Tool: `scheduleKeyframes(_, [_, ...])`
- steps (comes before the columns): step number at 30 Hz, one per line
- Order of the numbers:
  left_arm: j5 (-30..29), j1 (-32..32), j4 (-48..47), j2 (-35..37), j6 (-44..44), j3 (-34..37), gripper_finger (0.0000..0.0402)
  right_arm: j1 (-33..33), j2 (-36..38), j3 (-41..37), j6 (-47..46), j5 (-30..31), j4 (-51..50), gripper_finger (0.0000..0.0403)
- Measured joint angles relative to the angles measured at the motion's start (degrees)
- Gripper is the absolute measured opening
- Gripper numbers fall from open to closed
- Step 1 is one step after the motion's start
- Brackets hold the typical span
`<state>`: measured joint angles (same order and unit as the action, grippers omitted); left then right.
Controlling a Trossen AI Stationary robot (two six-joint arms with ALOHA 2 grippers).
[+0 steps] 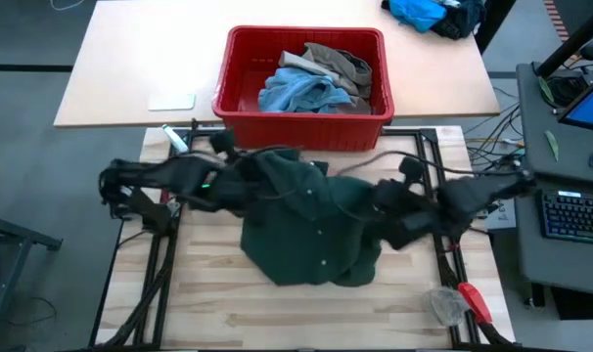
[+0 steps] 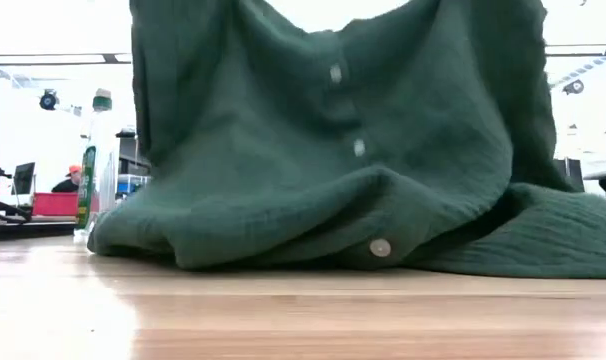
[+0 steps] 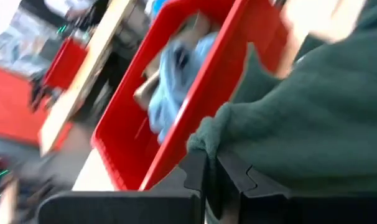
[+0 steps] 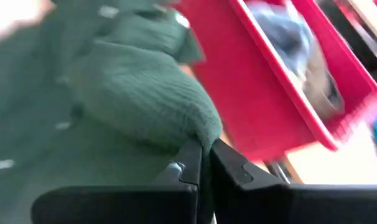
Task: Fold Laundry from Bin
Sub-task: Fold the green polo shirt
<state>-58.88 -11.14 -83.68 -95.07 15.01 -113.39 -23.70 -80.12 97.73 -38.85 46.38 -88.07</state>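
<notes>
A dark green garment [image 1: 311, 235] with white buttons hangs between my two grippers over the near half of the table. Its lower part [image 2: 283, 240] lies bunched on the wood. My left gripper [image 1: 257, 171] is shut on its upper left part and my right gripper [image 1: 375, 200] on its upper right part. The red bin [image 1: 240, 78] stands behind it at the far side. Inside lie light blue denim [image 1: 301, 93] and a khaki piece [image 1: 341, 64]. My left gripper pinches a bunched edge of the green garment [image 3: 207, 134] between its two fingertips. The cloth rises out of the fingers in a small tuft and spreads away toward the garment's middle. My right gripper pinches a rounded fold of the green garment [image 4: 198, 130] between its two fingertips. The fingers slant downward. The cloth bulges just beyond them and hangs down to the table.
A bright blue and black cloth heap [image 1: 433, 15] sits at the far right. A white flat item [image 1: 171, 101] lies left of the bin and a bottle [image 2: 95, 165] stands at the table's left. A red-handled tool [image 1: 473, 301] lies at the near right.
</notes>
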Motion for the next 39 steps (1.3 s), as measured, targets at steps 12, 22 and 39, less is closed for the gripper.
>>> scheduleKeyframes(12, [5.5, 22.6, 17.8, -2.8, -9.2, 20.7, 0.0000, 22.5, -1.0, -18.9, -6.9, 5.7, 7.2, 0.0009])
scheduleKeyframes(22, [16.9, 27.6, 32.4, -2.7, -18.5, 24.8, 0.0010, 31.2, -1.4, -27.5, -2.9, -1.4, 17.5, 0.0047])
scheduleKeyframes(39, [22.4, 26.9, 9.6, -2.6, -11.3, 15.3, 0.0124, 31.4, -1.2, -26.8, -1.1, -13.7, 17.8, 0.0209])
